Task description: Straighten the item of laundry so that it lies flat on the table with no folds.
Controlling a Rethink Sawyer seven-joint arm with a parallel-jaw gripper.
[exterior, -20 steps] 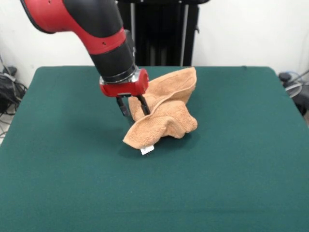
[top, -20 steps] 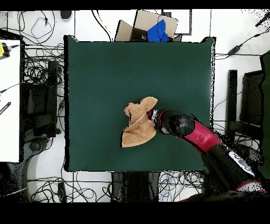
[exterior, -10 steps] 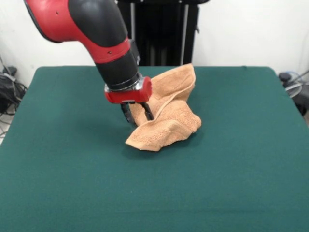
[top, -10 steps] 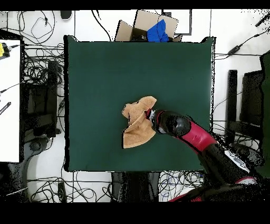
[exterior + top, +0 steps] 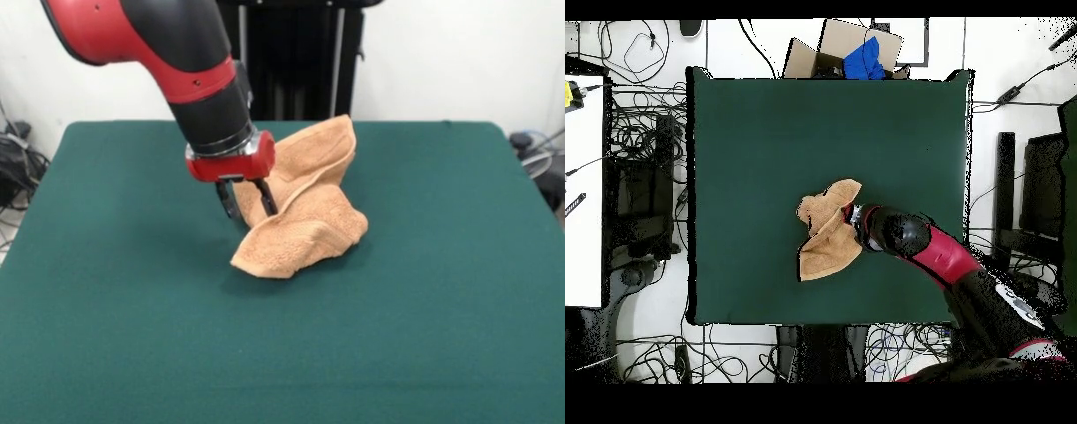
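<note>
Sideways a touch goes the gripper (image 5: pixel 244 198) since half a second back, and the towel (image 5: pixel 305 216) barely shifts with it. Nearest the camera, a folded lobe of towel rests on the green table (image 5: pixel 132 336) near its middle. Just behind it on the left, the two dark fingers (image 5: pixel 264 196) stand apart, right one against the cloth's left edge. Farther back, the towel rises in a crumpled ridge. Overhead, the arm (image 5: pixel 940 255) meets the towel (image 5: pixel 827 232) from the right.

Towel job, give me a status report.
Gripper at the towel's edge, fingers open, no grip visible. Towel bunched and folded mid-table, one end raised, not flat. Nothing else on the cloth's path.
</note>
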